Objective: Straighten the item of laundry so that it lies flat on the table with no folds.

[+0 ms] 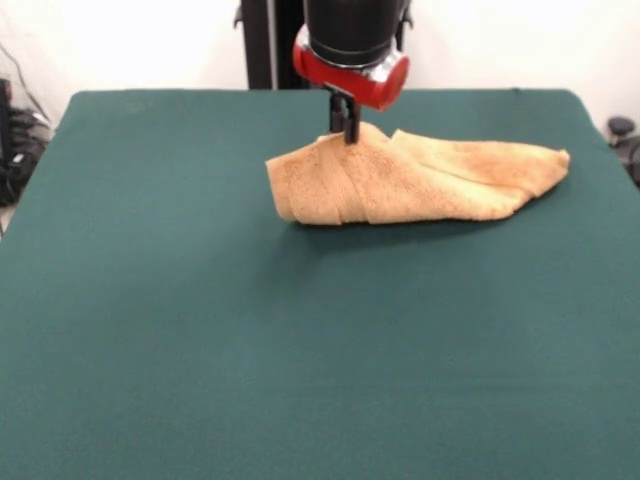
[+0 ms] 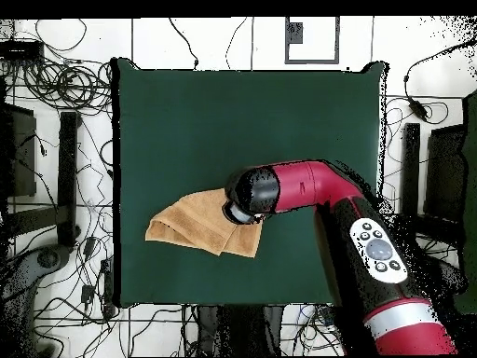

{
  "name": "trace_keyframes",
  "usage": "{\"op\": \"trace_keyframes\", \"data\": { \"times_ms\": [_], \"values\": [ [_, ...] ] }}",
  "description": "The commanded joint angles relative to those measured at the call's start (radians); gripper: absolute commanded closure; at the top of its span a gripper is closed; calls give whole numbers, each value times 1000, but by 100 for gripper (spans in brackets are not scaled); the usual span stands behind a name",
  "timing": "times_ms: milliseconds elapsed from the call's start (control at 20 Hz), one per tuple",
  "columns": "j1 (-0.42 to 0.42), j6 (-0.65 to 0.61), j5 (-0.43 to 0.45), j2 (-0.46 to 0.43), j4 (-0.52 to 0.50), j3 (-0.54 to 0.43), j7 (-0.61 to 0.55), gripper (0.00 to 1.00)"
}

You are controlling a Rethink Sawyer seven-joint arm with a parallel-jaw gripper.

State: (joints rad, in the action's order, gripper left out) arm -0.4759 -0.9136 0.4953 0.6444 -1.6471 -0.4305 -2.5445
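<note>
Tan-orange towel (image 1: 410, 180) on the green desk (image 1: 300, 350), toward the far side in the front view, a little right of centre. Still folded and bunched: one layer wrapped over another at the left end, a raised ridge along the top, a narrower tail tapering out to the right. Not flat. Woven band faintly visible as a slanted stripe across the left half.

Red and black arm (image 2: 317, 191) down from above, with the tool (image 1: 344, 128) right at the towel's top edge, near its highest fold. Dark tips touching or sunk into the cloth there; closed and pinching the towel, though only a short dark stub shows below the red collar.

From overhead: towel (image 2: 191, 224) near the desk's (image 2: 186, 121) lower left part, a rough wedge pointing left, its right end hidden beneath the arm's round head. Cables (image 2: 56, 84) on the floor around the desk.
</note>
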Motion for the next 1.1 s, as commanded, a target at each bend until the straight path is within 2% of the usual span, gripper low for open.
{"op": "trace_keyframes", "data": {
  "times_ms": [50, 550, 1000, 1100],
  "values": [
    [56, -201, -48, -13, 69, -40, 142, 100],
    [124, -485, -138, -93, 231, -6, 7, 100],
    [178, -577, -192, -149, 347, 19, -85, 100],
    [180, -610, -217, -139, 343, 19, -81, 100]
  ]
}}
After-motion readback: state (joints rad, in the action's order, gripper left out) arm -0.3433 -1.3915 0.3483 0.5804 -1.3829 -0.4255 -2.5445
